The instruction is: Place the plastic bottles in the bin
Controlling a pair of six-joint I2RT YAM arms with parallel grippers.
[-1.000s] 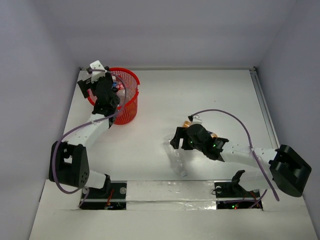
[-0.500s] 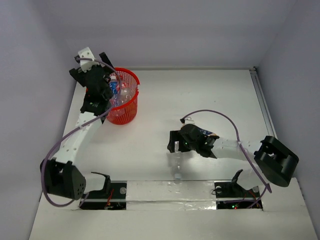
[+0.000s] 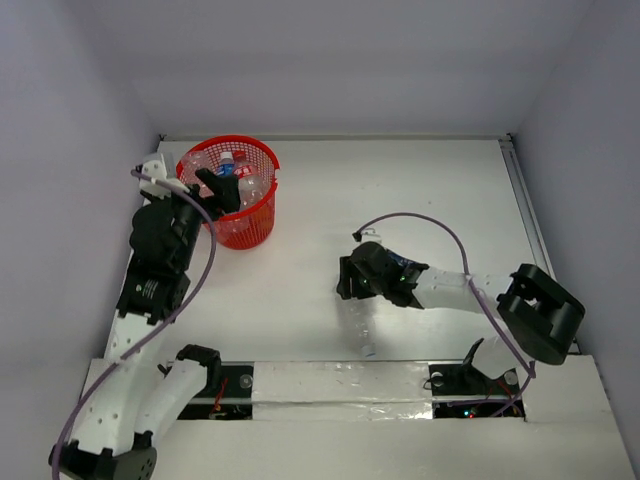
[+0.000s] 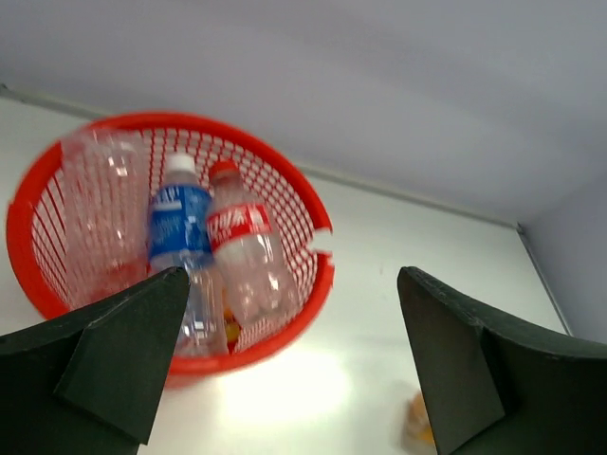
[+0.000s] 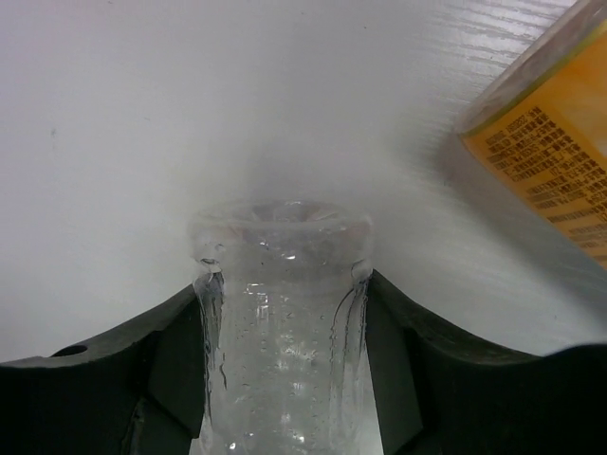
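Where the bin stands: far-left part of the desk, close to the back wall; it is round, red, lattice-walled and upright.
Bin contents: three plastic bottles are seen in the left wrist view. A blue-labelled bottle with a white cap lies touching a red-labelled bottle with a red cap on its right. A blurred clear bottle leans against the left wall.
Left end effector: it is held over the near-left part of the bin, above the rim. Its fingers are spread wide and nothing is held between them; in the wrist view they frame the bin on either side.
Right end effector: it is lowered at mid-desk, well apart from the bin. Its fingers are drawn narrow and clamped on both sides of a transparent bottle.
Transparent bottle: in the top view it is seen extending from the right end effector toward the near edge of the desk. Droplets are visible inside its wall. Whether it rests on the desk cannot be told.
Orange bottle: it is seen at the upper right of the right wrist view, just beside the transparent bottle and tilted across the corner. Small dark print is visible on it.
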